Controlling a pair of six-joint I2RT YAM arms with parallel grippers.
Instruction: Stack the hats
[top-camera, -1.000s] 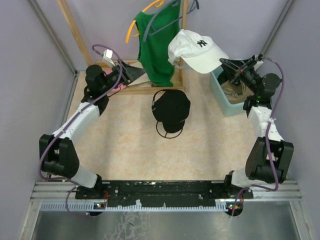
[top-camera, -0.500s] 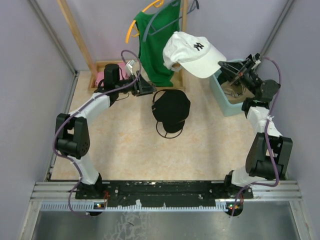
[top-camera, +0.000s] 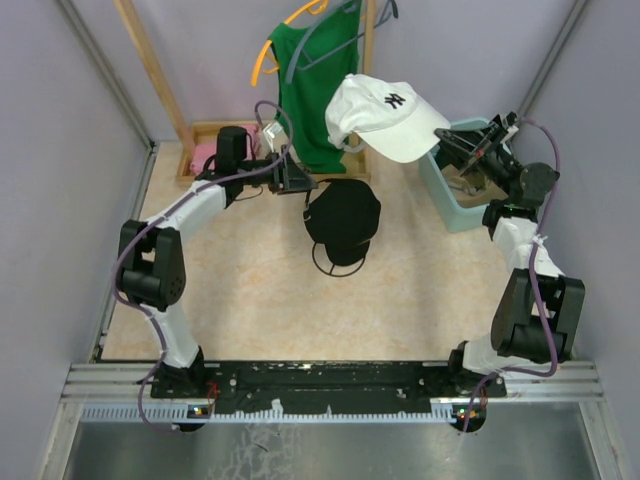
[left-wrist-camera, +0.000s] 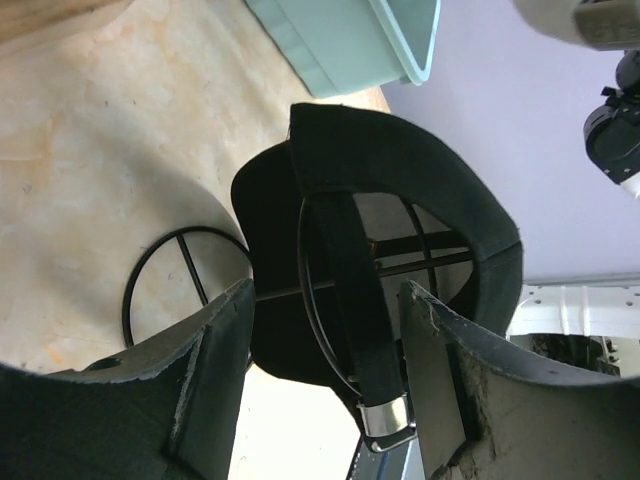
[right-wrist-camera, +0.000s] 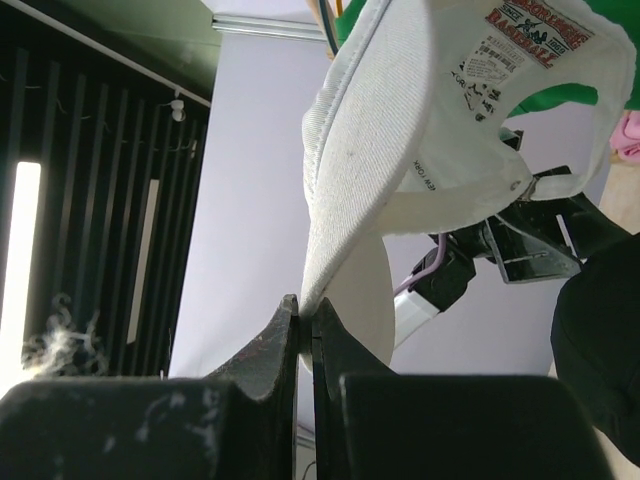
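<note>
The right hand (top-camera: 441, 142) pinches the white cap (top-camera: 385, 108) by its brim, aloft beyond the black cap (top-camera: 343, 213) at the table (top-camera: 230, 285) centre; the left hand (top-camera: 300, 183) hovers open, facing its rear strap

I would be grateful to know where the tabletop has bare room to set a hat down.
Bare tabletop spans the near half, between the left arm and right arm, in front of the black cap. Crowded: the back, with green shirt, pink cloth, left gripper, and the teal bin back right beside the held white cap.
</note>
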